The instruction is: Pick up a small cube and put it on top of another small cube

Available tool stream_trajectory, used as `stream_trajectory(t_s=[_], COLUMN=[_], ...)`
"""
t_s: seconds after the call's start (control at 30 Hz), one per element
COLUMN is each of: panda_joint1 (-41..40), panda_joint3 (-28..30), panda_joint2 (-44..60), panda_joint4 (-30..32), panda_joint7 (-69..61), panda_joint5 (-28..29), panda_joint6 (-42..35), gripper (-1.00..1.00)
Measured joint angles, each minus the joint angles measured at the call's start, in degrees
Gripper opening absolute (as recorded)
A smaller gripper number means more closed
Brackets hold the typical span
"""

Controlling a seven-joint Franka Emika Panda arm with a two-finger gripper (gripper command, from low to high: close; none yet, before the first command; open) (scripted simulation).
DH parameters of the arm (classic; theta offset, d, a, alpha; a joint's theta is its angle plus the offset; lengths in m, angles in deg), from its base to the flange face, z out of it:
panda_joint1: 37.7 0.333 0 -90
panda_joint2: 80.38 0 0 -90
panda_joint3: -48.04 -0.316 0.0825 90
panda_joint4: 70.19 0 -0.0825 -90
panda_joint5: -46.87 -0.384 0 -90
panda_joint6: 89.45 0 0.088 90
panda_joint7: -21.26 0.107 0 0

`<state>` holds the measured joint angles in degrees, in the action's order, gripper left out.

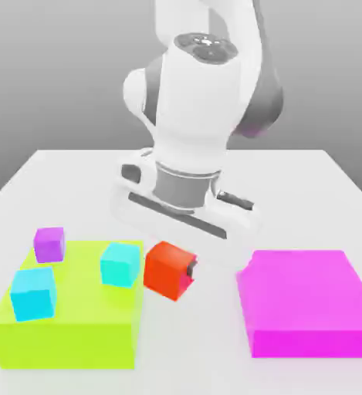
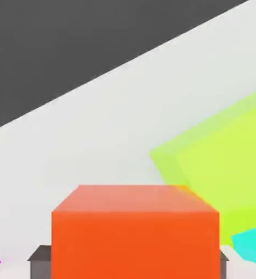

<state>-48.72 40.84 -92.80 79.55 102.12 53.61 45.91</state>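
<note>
The small orange-red cube (image 1: 165, 268) sits just off the right side of a lime-green block, tilted slightly. My gripper (image 1: 172, 270) comes down from above and is shut on it. One dark fingertip (image 1: 190, 271) shows on the cube's right face; the other is hidden behind the cube. In the hand view the red cube (image 2: 134, 234) sits between two dark finger pads (image 2: 40, 262). The turquoise cube (image 1: 120, 264) stands on the lime block close to the red cube's left. A cyan corner (image 2: 254, 246) of a cube shows in the hand view.
The lime-green block (image 1: 68, 328) also carries a sky-cyan cube (image 1: 34, 293) near its front left and a purple cube (image 1: 49, 244) at its back left corner. A flat magenta block (image 1: 307, 302) lies on the exterior view's right. The white table (image 1: 184, 339) runs between the blocks.
</note>
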Motion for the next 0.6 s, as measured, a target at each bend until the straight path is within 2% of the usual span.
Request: stream_trajectory(t_s=[0.23,0.4,0.43,0.6], panda_joint1=[-4.3,-5.0,-5.0,-5.0], panda_joint3=[7.2,7.8,7.8,7.8], panda_joint2=[-13.7,-7.8,-6.8,-6.8], panda_joint4=[8.5,12.5,12.9,12.9], panda_joint7=[-1.3,-1.6,-1.6,-1.6], panda_joint5=[-5.9,-6.6,-6.6,-6.6], panda_joint6=[-3.4,6.7,8.2,8.2], gripper=[-1.00,-1.00,1.00,1.00])
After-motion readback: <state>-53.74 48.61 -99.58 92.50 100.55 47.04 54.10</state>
